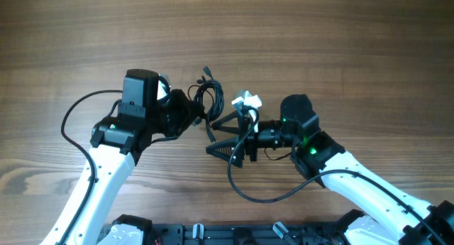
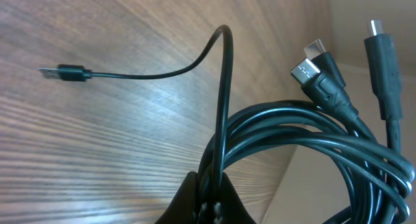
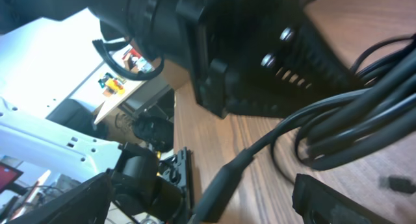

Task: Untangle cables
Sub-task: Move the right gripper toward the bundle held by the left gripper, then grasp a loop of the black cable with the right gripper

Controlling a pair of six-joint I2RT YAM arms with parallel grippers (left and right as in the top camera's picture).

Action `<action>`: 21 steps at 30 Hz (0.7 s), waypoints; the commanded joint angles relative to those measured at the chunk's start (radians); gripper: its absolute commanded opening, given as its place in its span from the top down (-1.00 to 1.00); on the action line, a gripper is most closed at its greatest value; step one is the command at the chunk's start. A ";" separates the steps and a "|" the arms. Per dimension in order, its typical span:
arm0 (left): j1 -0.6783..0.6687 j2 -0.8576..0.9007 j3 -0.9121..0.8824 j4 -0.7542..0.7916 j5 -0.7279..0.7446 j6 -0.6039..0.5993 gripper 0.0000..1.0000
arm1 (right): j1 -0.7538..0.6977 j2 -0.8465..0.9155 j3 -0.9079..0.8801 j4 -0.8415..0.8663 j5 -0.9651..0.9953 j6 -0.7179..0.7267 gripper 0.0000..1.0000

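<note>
Left wrist view: at the bottom edge, the left end effector (image 2: pixel 207 208) is clenched on a strand of the black cables (image 2: pixel 305 130), which loop in a thick coil just above it and off to the right. Beyond the coil, two silver-tipped plugs (image 2: pixel 311 63) sit side by side, with a third plug (image 2: pixel 382 49) upright near the right edge. One thin strand arches up from the grip and runs left to a flat plug (image 2: pixel 65 73) hanging alone above the wooden tabletop (image 2: pixel 97 152), well apart from the bundle. In the right wrist view, a dark finger (image 3: pixel 338 201) of the right end effector (image 1: pixel 213 137) fills the lower edge. A blurred connector (image 3: pixel 220 184) hangs in the gap beside it, and it appears unpinched. Behind it, cable loops sag beside the left arm's black housing. Overhead, the right end effector's jaws stand spread in a wide V, released, just beside the bundle that the left arm grips near the tabletop's middle.
</note>
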 commanded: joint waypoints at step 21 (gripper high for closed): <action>-0.031 -0.002 0.014 0.045 0.030 0.023 0.92 | 0.023 0.011 0.011 -0.035 0.227 -0.059 -0.82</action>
